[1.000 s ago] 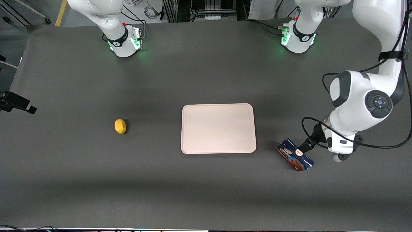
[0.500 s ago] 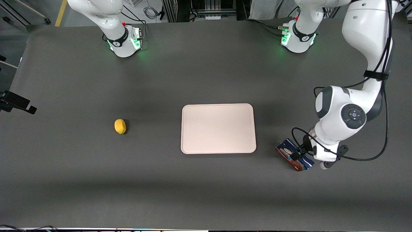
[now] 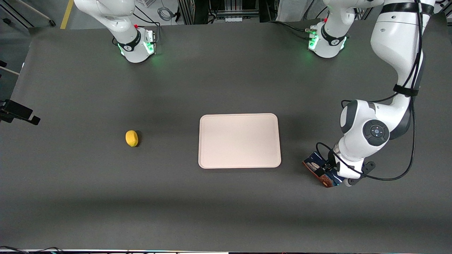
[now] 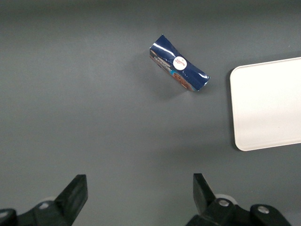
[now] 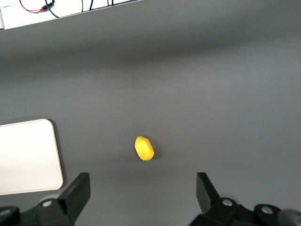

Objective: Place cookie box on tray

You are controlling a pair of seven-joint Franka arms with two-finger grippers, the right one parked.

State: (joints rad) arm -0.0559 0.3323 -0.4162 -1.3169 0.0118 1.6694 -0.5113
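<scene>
The cookie box [image 3: 313, 163], a narrow dark-blue carton with a round white logo, lies flat on the table beside the tray [image 3: 240, 140], toward the working arm's end. My gripper [image 3: 325, 170] hangs above it and covers part of it in the front view. In the left wrist view the gripper [image 4: 139, 181] is open, its fingers wide apart with only bare table between them. There the cookie box [image 4: 178, 63] lies well below and apart from the fingertips, next to a corner of the pale tray [image 4: 268, 103].
A small yellow lemon-shaped object [image 3: 131, 138] sits on the dark table toward the parked arm's end, well apart from the tray; it shows too in the right wrist view [image 5: 144, 148]. Both arm bases stand at the table's back edge.
The working arm's wrist has swung in toward the tray and now hangs over the cookie box. The box, tray and lemon have not moved.
</scene>
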